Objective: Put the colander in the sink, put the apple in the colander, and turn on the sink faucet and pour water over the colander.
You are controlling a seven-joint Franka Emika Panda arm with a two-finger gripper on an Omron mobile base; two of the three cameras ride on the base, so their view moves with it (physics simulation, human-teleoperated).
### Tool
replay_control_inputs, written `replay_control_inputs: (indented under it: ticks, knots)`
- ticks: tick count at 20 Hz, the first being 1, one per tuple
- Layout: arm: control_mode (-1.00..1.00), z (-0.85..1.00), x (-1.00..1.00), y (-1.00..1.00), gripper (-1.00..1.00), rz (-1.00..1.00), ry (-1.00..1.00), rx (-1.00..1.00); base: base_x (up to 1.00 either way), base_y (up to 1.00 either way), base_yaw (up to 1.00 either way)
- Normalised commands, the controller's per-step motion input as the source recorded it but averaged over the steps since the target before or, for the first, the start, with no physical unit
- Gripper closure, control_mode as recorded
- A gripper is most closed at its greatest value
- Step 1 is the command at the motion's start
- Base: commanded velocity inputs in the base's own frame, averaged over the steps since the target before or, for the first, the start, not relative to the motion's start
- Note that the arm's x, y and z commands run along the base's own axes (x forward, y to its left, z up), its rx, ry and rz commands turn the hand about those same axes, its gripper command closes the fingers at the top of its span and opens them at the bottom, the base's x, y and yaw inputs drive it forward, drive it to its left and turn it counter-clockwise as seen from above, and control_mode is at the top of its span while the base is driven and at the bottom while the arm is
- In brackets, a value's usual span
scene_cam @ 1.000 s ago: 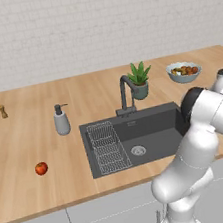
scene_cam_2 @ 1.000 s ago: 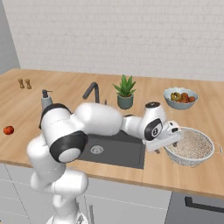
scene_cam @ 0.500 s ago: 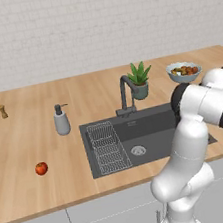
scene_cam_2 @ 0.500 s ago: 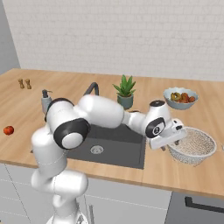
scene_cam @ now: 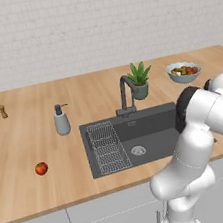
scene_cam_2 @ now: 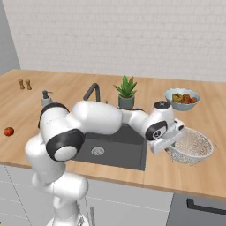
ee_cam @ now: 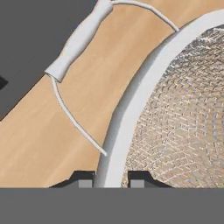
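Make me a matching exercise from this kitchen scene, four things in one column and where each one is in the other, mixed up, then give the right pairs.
Things:
1. colander
2. apple
3. fruit bowl
4. wire rack

Places:
A. inside the sink
B. far counter, beside the potted plant
C. counter left of the sink, alone
D. counter right of the sink, rim between the gripper fingers

Pairs: 1-D, 2-C, 3-B, 4-A

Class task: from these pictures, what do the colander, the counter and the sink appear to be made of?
Colander: looks like fine metal wire mesh with a smooth pale rim and a thin wire handle; the bowl is see-through weave. Counter: seems light wood, matte, with visible grain streaks. Sink: dark grey and dull, perhaps stone composite or coated metal; the look leaves that open.
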Motion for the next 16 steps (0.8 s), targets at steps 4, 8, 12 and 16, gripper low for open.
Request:
replay_control_inputs:
  ticks: [4,8,12,16]
  knots:
    - [-1.00,0.36,-0.45,0.55,1.00,0.64,0.04,-0.01,0.00,0.00,0.00]
    - [-1.00,0.37,-0.31,0.61,1.00,0.81,0.09,-0.07,0.00,0.00,0.00]
    - [-1.00,0.34,-0.34,0.52,1.00,0.82,0.00,-0.05,0.00,0.00,0.00]
    - [-1.00,0.21,-0.10,0.51,1.00,0.85,0.00,-0.03,0.00,0.00,0.00]
